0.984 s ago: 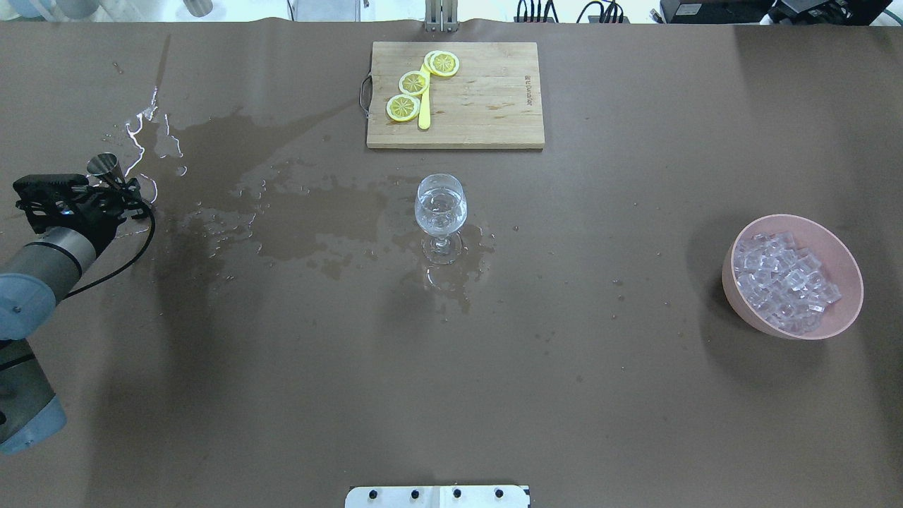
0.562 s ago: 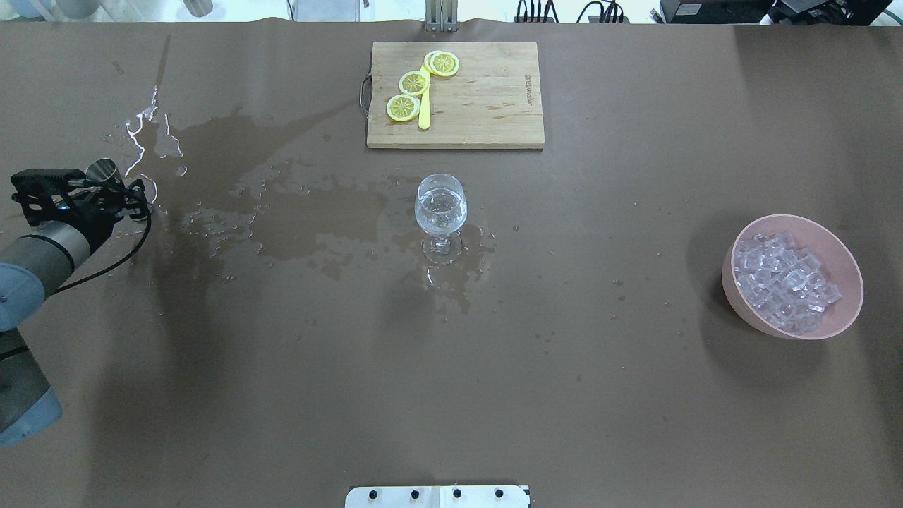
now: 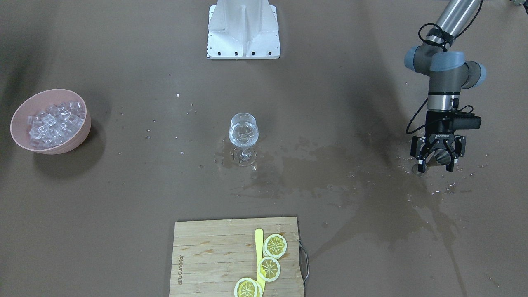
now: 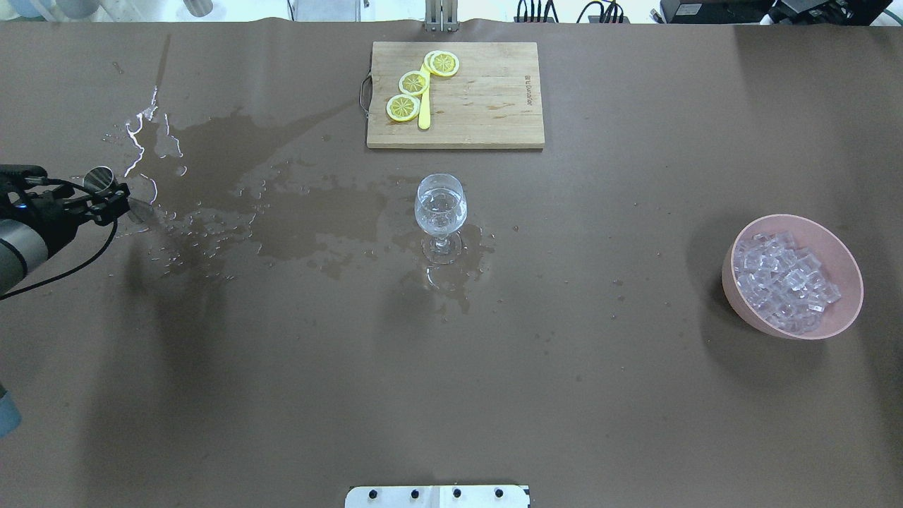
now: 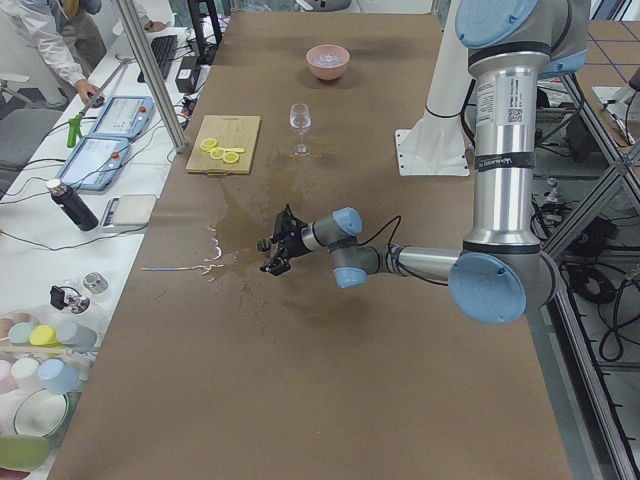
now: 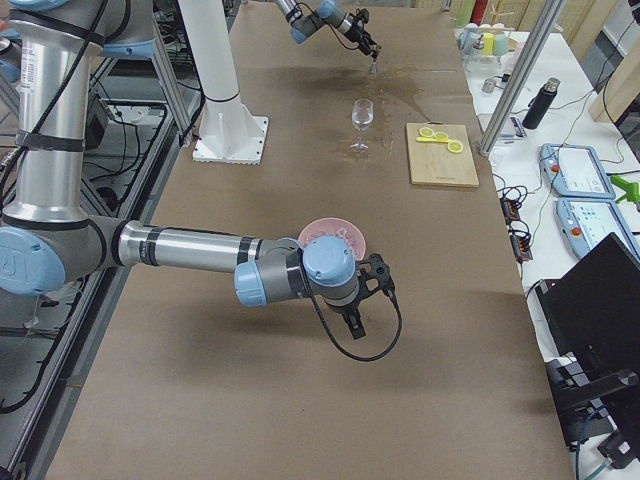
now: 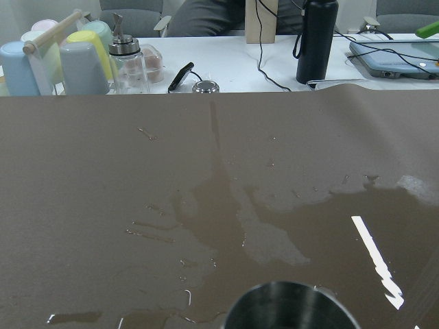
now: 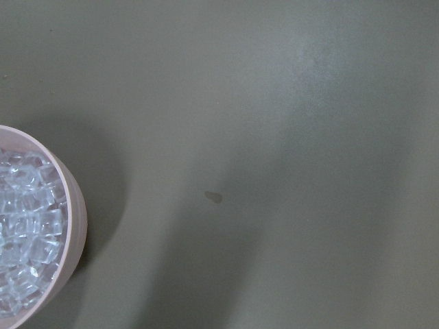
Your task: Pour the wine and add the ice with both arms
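A small steel cup at the wide-open left gripper

Brown table: cutting board, wine glass, pink bowl, spilled liquid at left.

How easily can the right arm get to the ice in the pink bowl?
Probably easily, yes. The right hand hangs just beside the pink bowl, nothing stands between them, and the ice lies heaped and uncovered inside.
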Robot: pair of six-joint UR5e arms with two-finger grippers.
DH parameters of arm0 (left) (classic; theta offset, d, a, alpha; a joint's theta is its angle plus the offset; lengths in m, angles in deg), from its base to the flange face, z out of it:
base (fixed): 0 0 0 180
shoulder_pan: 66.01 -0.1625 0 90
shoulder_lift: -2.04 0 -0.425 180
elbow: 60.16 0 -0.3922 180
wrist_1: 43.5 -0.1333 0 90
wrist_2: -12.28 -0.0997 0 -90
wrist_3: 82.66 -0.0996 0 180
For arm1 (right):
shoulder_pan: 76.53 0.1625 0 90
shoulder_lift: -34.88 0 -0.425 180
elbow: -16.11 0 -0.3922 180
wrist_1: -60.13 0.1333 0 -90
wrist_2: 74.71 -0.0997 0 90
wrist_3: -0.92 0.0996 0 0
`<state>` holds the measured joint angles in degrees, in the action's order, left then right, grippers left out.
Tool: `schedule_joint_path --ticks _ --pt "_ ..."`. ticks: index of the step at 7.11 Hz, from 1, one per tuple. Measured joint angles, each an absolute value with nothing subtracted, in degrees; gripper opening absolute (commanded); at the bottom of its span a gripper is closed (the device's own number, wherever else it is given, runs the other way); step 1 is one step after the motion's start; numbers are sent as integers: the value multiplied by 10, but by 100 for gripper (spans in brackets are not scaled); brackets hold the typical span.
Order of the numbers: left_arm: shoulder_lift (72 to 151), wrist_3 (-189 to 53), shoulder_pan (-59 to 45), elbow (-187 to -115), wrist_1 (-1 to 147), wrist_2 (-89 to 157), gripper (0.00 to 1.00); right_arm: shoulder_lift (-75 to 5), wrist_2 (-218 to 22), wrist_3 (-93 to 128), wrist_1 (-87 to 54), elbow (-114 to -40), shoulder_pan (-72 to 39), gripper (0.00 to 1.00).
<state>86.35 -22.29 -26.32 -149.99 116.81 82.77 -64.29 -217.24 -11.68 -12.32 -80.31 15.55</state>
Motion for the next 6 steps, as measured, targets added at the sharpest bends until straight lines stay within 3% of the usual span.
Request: schedule_joint_path --ticks 3,6 --pt "769 -224 -225 -1609 1156 933 98 -627 -2170 -55 -124 -806 133 100" --pt "794 -306 11 -1616 1030 1265 98 -624 -2152 58 -124 -843 93 100"
